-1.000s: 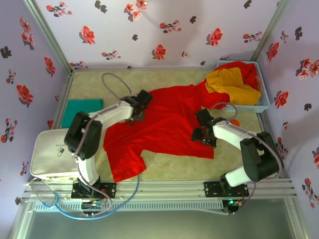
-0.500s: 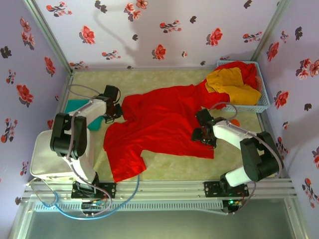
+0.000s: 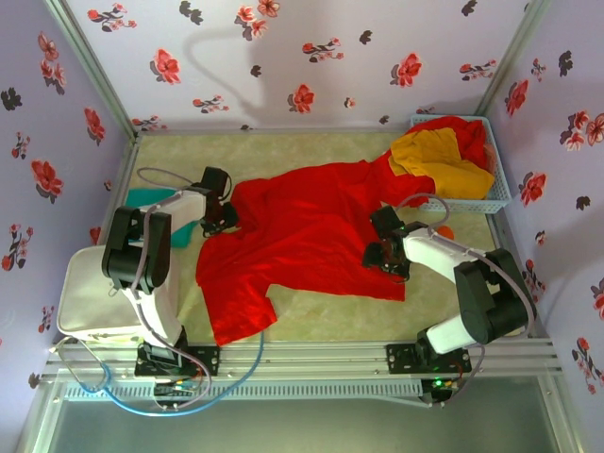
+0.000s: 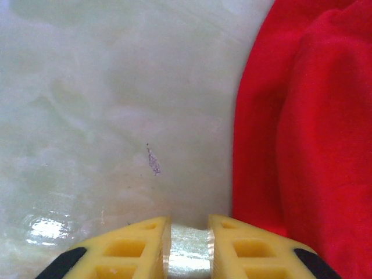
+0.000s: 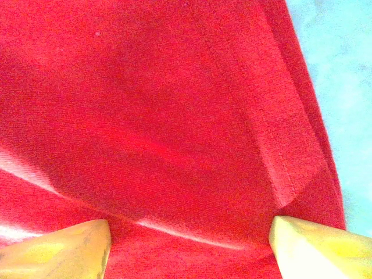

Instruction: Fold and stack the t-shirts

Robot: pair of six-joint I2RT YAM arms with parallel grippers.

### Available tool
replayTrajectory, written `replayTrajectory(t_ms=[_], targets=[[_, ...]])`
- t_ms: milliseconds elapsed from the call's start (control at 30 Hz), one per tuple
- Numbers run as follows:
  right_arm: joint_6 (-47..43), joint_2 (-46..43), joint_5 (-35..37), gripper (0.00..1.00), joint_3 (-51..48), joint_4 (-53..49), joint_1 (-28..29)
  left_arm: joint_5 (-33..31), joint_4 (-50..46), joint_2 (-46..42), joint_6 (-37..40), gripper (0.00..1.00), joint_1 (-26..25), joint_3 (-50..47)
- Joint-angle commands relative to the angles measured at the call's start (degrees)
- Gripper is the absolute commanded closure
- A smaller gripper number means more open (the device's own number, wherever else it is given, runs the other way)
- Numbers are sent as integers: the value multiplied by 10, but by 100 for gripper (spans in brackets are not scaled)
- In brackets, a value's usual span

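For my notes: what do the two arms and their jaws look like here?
The left arm and right arm match: glossy white links between chunky black joints, with a thin grey cable looping off each. A blue cable trails near the left base. The jaws are yellow plastic; the left pair shows lattice cut-outs and black outer corners.

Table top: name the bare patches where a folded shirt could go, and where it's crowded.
Free: the far strip between the back wall and the spread red t-shirt; the near strip between its hem and the rail. Crowded: the centre under that shirt, the teal t-shirt and white case at left, the basket far right.
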Motion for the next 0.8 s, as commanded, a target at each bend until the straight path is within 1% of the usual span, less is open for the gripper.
replayTrajectory(t_ms=[0,133,200,433,600,767], targets=[[-8,20,-1,26,-7,-28,-7,28,66,29,-11,77,-2,2],[-10,20,-2,26,-6,-29,-7,28,97,8,-17,75,-2,-15],[-10,21,-2,26,-5,-29,-7,28,97,7,-13,71,-3,-11],[-13,25,-2,26,-1,-31,-7,28,81,29,3,67,-2,12],[-15,26,-3,27,-2,-32,-7,17,87,11,5,73,-2,3],[-17,29,-4,27,1,-33,-7,18,84,13,24,73,-3,18]])
